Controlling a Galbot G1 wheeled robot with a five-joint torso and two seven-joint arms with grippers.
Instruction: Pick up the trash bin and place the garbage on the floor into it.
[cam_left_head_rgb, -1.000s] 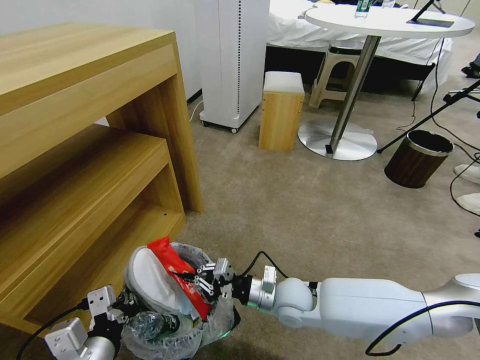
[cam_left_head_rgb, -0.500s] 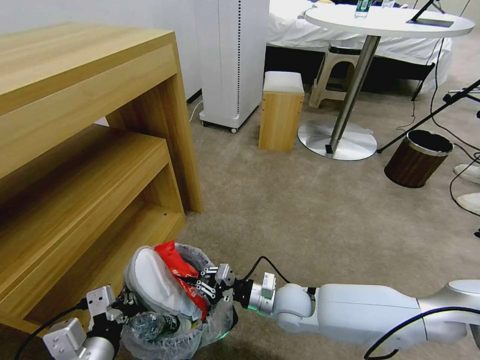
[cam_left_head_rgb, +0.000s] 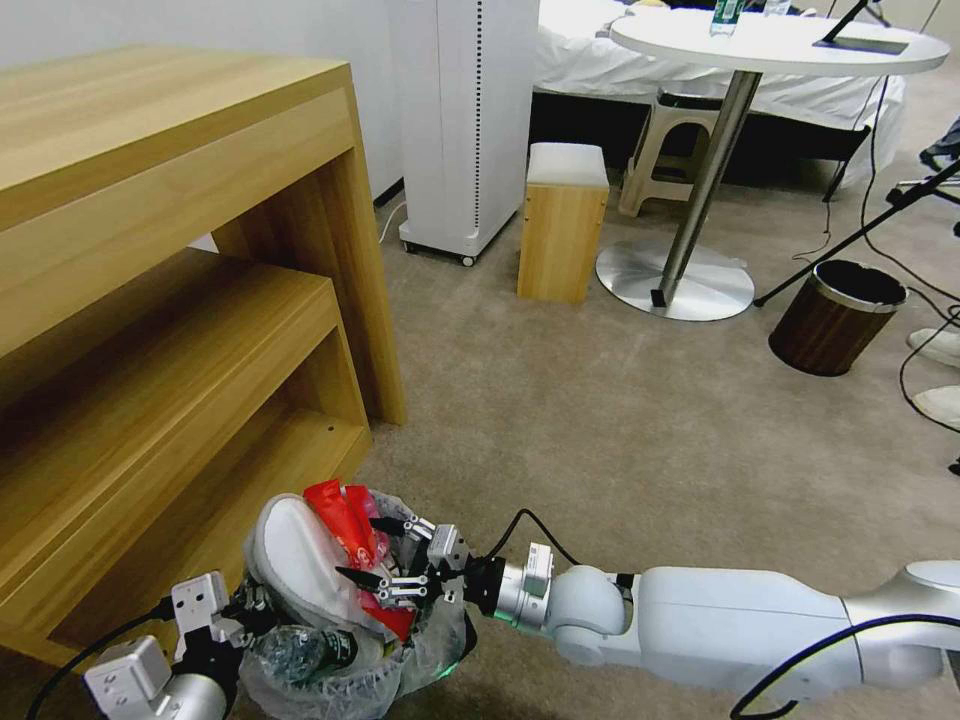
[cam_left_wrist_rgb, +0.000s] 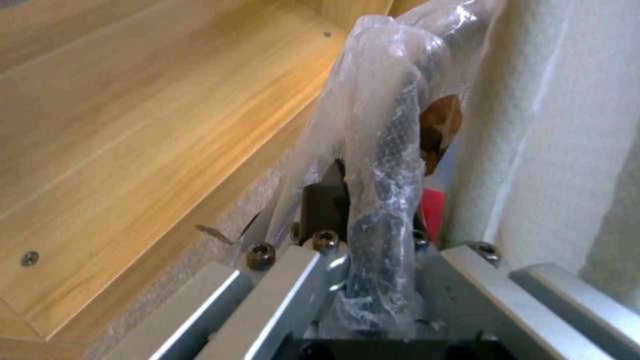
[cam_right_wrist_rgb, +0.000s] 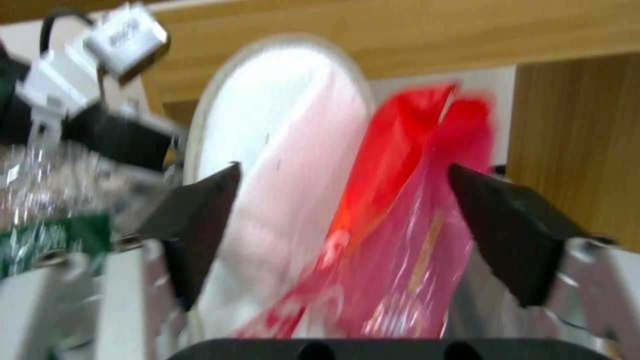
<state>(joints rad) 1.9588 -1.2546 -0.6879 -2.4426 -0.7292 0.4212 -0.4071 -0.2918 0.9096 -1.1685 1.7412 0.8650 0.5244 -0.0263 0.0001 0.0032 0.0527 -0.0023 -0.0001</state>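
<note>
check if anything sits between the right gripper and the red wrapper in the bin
Nothing visible does. The right gripper is open at the trash bin mouth, its fingers either side of the red wrapper. The white slipper stands beside the wrapper, not in front. The left gripper grips the bin's rim.

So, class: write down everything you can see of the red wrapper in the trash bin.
The red wrapper is glossy, crinkled plastic film with pale print low down. It stands upright out of the trash bin, leaning against a white slipper. The right gripper is open with a finger on each side of it; the left gripper is shut on the bin's bag-covered rim.
</note>
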